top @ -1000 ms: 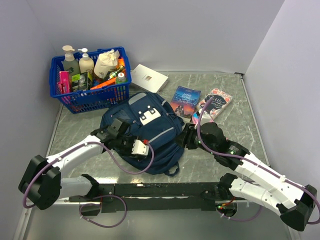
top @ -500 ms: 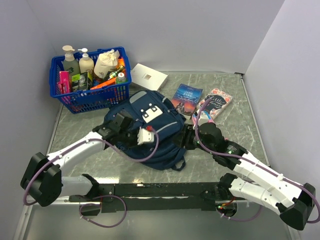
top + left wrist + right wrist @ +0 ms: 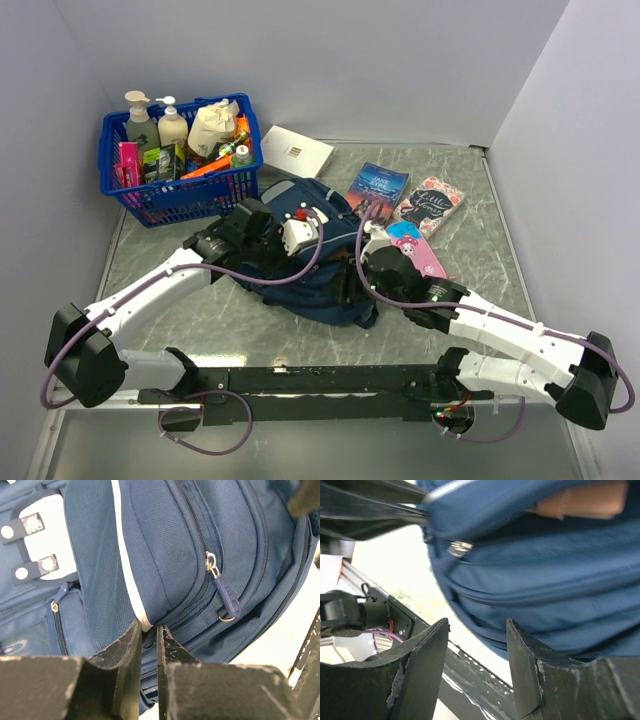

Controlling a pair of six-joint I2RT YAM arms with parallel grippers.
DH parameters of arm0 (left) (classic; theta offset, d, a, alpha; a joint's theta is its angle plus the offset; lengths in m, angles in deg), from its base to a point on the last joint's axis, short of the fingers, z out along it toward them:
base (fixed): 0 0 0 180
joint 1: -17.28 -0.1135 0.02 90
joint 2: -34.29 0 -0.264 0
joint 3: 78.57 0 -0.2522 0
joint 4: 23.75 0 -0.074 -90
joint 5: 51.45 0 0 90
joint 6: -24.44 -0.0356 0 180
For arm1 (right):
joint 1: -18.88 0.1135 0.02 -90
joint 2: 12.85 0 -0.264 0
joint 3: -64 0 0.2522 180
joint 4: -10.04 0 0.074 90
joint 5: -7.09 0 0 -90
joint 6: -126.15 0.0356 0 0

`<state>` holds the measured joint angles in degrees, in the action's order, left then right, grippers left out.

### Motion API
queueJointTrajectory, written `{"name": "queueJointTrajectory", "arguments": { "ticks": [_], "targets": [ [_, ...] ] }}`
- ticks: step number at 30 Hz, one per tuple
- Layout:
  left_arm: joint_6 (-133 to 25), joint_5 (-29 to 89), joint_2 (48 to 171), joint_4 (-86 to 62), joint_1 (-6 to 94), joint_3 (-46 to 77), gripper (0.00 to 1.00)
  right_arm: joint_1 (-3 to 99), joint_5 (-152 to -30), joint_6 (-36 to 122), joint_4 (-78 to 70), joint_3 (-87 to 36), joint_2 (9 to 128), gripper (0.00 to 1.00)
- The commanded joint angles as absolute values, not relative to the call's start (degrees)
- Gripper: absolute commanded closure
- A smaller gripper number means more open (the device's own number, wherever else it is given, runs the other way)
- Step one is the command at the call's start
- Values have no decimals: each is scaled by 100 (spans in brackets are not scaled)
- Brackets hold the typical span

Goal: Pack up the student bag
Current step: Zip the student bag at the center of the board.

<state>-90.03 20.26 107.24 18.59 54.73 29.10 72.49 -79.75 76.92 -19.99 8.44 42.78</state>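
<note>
My left tool [image 3: 149,628] is pinching the student bag [image 3: 165,555] by its fabric, probably to steady it, right tool [image 3: 477,625] open at its 4 o'clock.

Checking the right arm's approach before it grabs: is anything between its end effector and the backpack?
Nothing visible does. The right end effector is open, with the backpack and its blue fabric directly ahead and no other item between them. The left end effector pinches a fold of the backpack.

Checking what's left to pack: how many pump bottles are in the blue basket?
2. The greenish pump bottle stands back-left in the blue basket, the cream pump bottle just right of it. Others may be hidden.
</note>
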Motion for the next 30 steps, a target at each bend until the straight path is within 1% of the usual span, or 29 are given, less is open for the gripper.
{"name": "queueJointTrajectory", "arguments": {
  "ticks": [1, 4, 7, 13, 18, 25, 30],
  "targets": [
    [-8288, 2808, 10443, 1532, 5603, 2781, 99, 7574, -7492, 7473, -1743, 295, 4287, 43],
    [-8007, 2783, 10478, 1629, 5709, 2676, 99, 7776, -7369, 7447, -1681, 286, 4322, 43],
    [-7682, 2494, 10592, 1734, 5727, 2465, 99, 7786, -7316, 7508, -1708, 286, 4436, 43],
    [-7216, 2237, 10873, 1796, 5823, 2017, 99, 7803, -6754, 8018, -2217, 251, 4559, 43],
    [-7162, 2176, 10917, 1770, 5876, 1990, 99, 7917, -6297, 8317, -2227, 199, 4630, 43],
    [-7189, 2053, 10952, 1744, 5972, 2087, 99, 8172, -5936, 8343, -1989, 243, 4577, 43],
    [-7092, 2219, 11067, 1743, 6165, 1991, 99, 8312, -5681, 8361, -2147, 58, 4691, 43]
  ]
}}
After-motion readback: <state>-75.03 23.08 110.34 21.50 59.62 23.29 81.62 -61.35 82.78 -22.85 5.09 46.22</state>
